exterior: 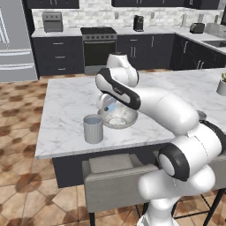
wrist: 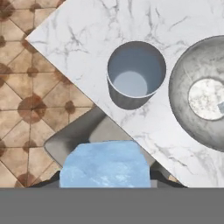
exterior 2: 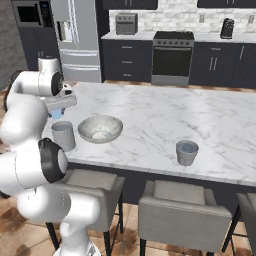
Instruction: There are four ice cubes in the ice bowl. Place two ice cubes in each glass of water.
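My gripper [wrist: 106,178] is shut on a pale-blue ice cube [wrist: 105,162] that sits between its fingers low in the hand view. It hangs above the island's left end, gripper [exterior 2: 56,113], near the left glass of water [exterior 2: 63,135]. In the hand view that glass [wrist: 136,72] lies ahead of the cube, with the ice bowl [wrist: 188,109] to its right. From the left base view the gripper [exterior: 109,106] hovers by the bowl [exterior: 126,120], beside the glass [exterior: 93,128]. A second glass of water [exterior 2: 187,152] stands far right near the front edge.
The marble island [exterior 2: 165,115] ends close to the left glass, with tiled floor [wrist: 26,87] beyond. Grey stools [exterior 2: 180,210] stand along the front edge. A potted plant [exterior: 222,84] sits at the island's far right. My own arm [exterior: 163,106] crosses over the bowl's right side.
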